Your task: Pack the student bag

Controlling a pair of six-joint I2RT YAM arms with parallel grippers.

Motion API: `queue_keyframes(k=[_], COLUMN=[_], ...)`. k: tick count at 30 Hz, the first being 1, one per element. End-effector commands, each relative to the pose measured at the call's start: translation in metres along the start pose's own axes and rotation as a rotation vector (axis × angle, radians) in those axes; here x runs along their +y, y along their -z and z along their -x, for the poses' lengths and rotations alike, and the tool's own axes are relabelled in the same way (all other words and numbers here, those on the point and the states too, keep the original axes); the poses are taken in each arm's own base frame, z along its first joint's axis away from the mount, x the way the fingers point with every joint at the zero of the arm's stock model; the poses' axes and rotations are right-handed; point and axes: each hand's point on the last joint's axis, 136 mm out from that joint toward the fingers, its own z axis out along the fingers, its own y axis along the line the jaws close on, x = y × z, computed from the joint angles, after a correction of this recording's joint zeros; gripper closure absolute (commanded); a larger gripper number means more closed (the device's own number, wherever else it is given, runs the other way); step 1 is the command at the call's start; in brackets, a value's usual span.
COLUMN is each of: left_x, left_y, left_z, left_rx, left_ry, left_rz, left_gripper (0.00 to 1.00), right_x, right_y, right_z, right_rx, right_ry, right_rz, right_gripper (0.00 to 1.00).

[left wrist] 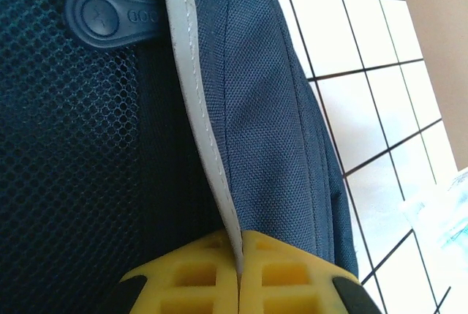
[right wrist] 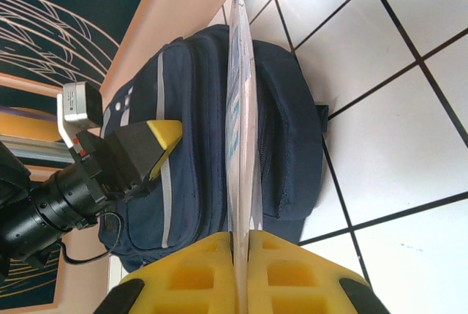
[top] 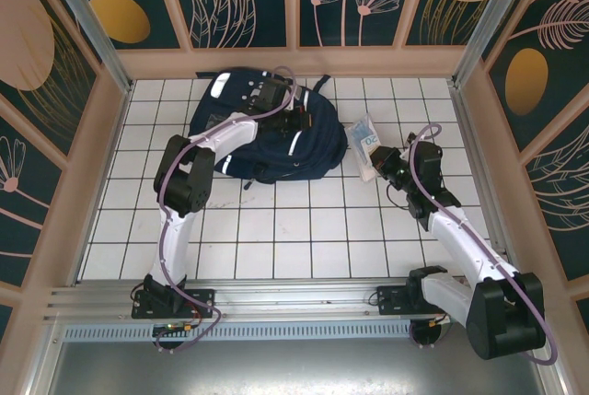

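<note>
There is one student bag (top: 313, 151), one flat clear plastic packet (top: 364, 145) with blue print, and two arms, all on a white tiled table (top: 304, 229).

The student bag is a large dark navy fabric backpack with white patches and a white label at its top end. In the left wrist view, a white reflective stripe (left wrist: 194, 109) runs along its woven side. A dark navy mesh panel (left wrist: 66, 167) lies left of the stripe, and a dark rubber zip pull (left wrist: 110, 15) sits well ahead of the jaws.

The left gripper (left wrist: 239, 252) is over the bag. Its yellow jaws are pressed together, with the lower end of the white stripe pinched between them, so the bag lies directly at and ahead of these jaws.

The right gripper (right wrist: 240, 244) has its yellow jaws closed on the edge of the clear plastic packet (right wrist: 241, 109), which stands edge-on straight out from them. The bag (right wrist: 197, 146) lies beyond these jaws, behind the packet.
</note>
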Motion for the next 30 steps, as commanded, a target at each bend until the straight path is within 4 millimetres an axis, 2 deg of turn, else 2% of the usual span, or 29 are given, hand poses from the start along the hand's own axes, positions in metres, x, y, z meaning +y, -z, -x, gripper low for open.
queue_keyframes(k=[1,11,16,20,22,27,30], left_x=[-0.026,-0.080,-0.089,-0.095,-0.099,-0.109,-0.113], left_y=[0.007,0.084,0.126,0.155,0.165,0.179,0.186], left_z=[0.001,0.056,0.079,0.092,0.094,0.094,0.096], left_rx=[0.020,-0.117,-0.181,-0.214,-0.222,-0.218,-0.221], left_ry=[-0.060,-0.117,-0.097,-0.077,-0.075,-0.082,-0.091], left_rz=[-0.037,-0.100,-0.141,-0.192,-0.218,-0.264,-0.282], left_gripper=[1.00,1.00,1.00,1.00,1.00,1.00,1.00], right_x=[0.015,0.006,0.008,0.031,0.039,0.055,0.082], right_y=[0.007,0.015,0.011,0.000,-0.006,-0.028,-0.038], right_z=[0.013,0.023,0.022,0.009,-0.001,-0.016,-0.026], right_rx=[-0.039,-0.082,-0.063,0.036,0.099,0.200,0.261], right_ry=[0.043,0.096,0.111,0.164,0.180,0.218,0.234], right_rz=[0.035,-0.029,-0.011,0.108,0.169,0.232,0.342], right_gripper=[1.00,1.00,1.00,1.00,0.97,0.94,0.93])
